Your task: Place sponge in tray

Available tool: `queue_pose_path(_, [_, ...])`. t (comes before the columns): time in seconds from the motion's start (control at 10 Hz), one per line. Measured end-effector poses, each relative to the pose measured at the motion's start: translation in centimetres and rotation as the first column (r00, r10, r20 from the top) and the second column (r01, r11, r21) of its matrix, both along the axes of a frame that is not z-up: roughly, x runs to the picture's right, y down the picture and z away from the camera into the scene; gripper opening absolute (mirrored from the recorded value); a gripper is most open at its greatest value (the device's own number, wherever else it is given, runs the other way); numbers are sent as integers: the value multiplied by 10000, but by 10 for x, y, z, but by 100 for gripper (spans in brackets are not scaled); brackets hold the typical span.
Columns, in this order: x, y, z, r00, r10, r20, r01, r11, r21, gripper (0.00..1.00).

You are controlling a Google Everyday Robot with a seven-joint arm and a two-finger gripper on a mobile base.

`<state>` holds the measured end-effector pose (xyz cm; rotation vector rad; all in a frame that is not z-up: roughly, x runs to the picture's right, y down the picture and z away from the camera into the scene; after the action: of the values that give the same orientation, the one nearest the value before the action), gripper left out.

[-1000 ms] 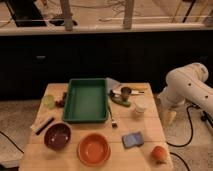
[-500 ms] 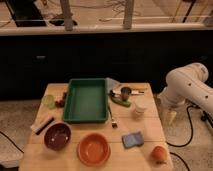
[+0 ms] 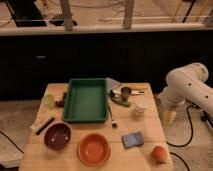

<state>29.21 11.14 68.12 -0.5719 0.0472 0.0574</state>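
While the arm sits off the table's right side, layout reads:

arm: white arm [image 3: 187, 87], bulky, beyond the right edge of the wooden table [image 3: 150, 131], over the floor
gripper: gripper [image 3: 170, 117] hangs pointing down just beside the table's right edge, level with the middle of the tabletop, well apart from every item on it
gripper state: cannot tell whether it is open or closed; nothing visibly held
sponge: sponge [image 3: 132, 139] lies flat on the bare wood, front-right part of the table, outside the tray
sponge neighbours: orange bowl [image 3: 93, 149] to its left, orange fruit [image 3: 159, 154] to its right and nearer the front corner; touching neither
tray: green tray [image 3: 86, 100] at the table's middle-rear, long side running front to back, inside looks bare
tray vs sponge: sponge is in front of and to the right of the tray's front-right corner, apart from it
utensil: thin dark utensil [image 3: 112, 117] just beside the tray's right rim
purple bowl: purple bowl [image 3: 57, 136] front-left, beside the orange bowl
white cup: white cup [image 3: 139, 108] upright, between sponge and rear clutter
dark cup: dark cup [image 3: 125, 92] right of the tray, near the rear
left side: pale green cup [image 3: 48, 101] left of the tray; black bar [image 3: 44, 125] at the left edge
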Motion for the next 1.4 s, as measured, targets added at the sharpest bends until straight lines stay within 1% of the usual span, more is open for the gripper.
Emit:
queue_pose_path(0.1, [-2,4,-2,9999,-153,29,153,9999,-20,80])
queue_pose_path(0.3, [-11,21,-13,9977,-660,173,661,9978,-79,80])
queue_pose_path(0.7, [-15,26,-14,9956,-905,249,909,9958,-123,80])
queue_pose_path(0.8, [-26,34,-17,9910,-1258,454,1267,9918,-176,80])
queue_pose_path(1.0, [-44,44,-22,9839,-1656,677,1673,9857,-201,80])
queue_pose_path(1.3, [-53,51,-21,9766,-1979,844,2009,9792,-279,80])
queue_pose_path(1.4, [-61,55,-20,9721,-2141,958,2181,9754,-329,80])
